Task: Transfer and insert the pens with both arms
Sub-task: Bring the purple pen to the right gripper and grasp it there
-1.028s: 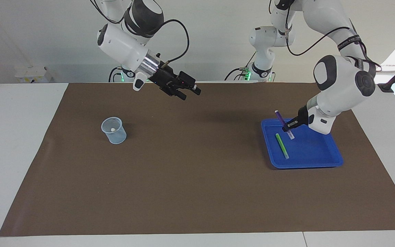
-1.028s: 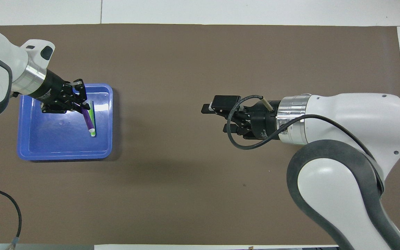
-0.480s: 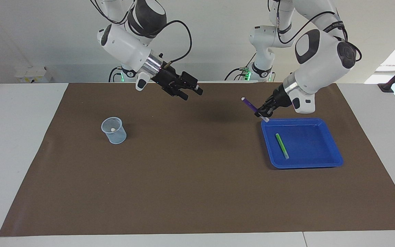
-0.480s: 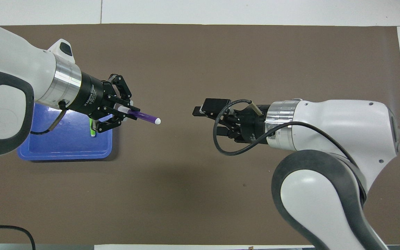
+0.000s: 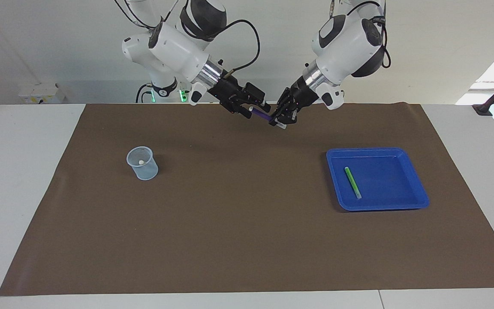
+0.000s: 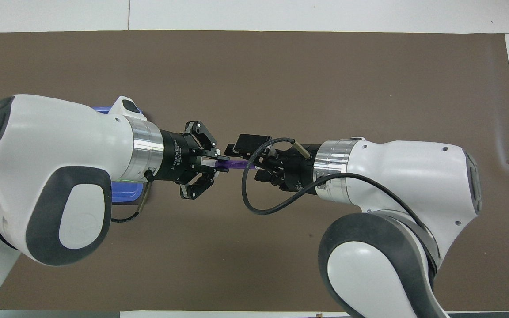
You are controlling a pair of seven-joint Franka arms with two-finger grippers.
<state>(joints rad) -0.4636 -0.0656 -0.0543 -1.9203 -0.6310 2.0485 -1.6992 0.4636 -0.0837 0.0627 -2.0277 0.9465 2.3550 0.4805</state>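
Purple pen (image 5: pixel 260 114): I have carried it off the blue tray (image 5: pixel 418 201) to mid-counter, aloft | left gripper (image 5: pixel 282 119): clenched on its capped end | right gripper (image 5: pixel 247 107): spread around the free end | handover due; green pen (image 5: pixel 352 182) left in tray.

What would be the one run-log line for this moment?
left gripper: shut on purple pen | right gripper: open at pen's free end | green pen: in blue tray | stage: handover
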